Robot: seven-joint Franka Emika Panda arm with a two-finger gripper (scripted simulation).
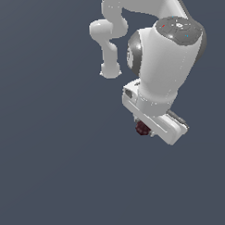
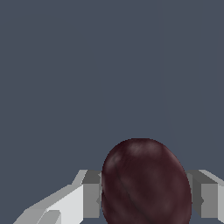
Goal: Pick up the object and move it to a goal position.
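The object is a dark red-maroon roundish lump, filling the space between my two grey fingers in the wrist view. Both fingers press against its sides, so my gripper is shut on it. In the exterior view the object shows as a tiny dark lump peeking out under the white hand of my gripper, mostly hidden by the hand and the wrist. The fingertips themselves are partly hidden in that view.
The white arm fills the upper right of the exterior view, with its elbow link behind. Everything else in both views is a plain dark blue-grey background.
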